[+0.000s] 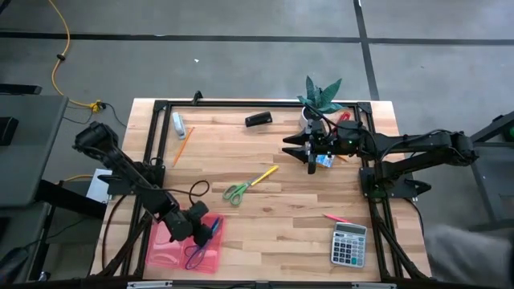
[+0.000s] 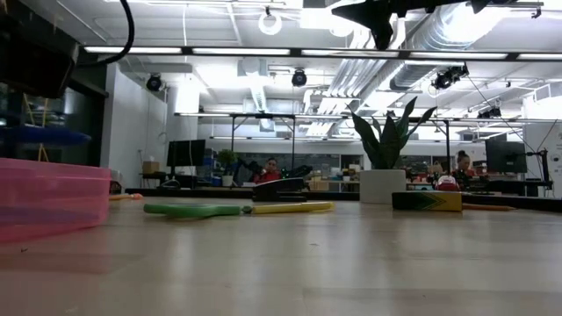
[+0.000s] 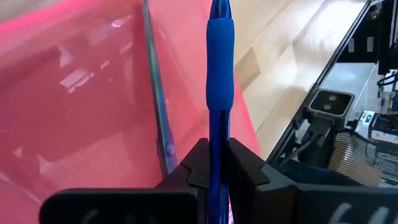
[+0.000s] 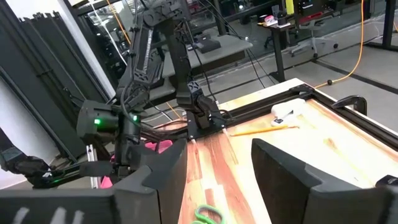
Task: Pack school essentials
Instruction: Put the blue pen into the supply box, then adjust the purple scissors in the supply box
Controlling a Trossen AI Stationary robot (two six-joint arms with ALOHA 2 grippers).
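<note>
Over to the left arm: stretched out low and diagonal from its base, elbow bent, wrist dipped, with the left gripper right above the pink case. Clamped tight on a blue pen, fingers pressed against both sides of the barrel. Pointing straight out ahead of the gripper, that pen, long axis in line with the wrist, rubber grip well forward of the fingertips, hanging over the case's edge toward the table's middle. Down inside the case, purple scissors lying flat, blades running nearly alongside the pen.

Just beyond the case toward the table's middle, green scissors flat on the wood, touching a yellow pencil slanting away from the case. Farther off, an orange pencil on its own slant, near the far edge from the case.

Now the right arm: reaching in almost level, well apart from the case on the opposite far side, right gripper aimed nearly level with fingers partly open and gripping nothing. Just beside it, a small green-blue box on the wood, long side flat down in the low view. A red pencil and a calculator across the table from the case, near edge.
</note>
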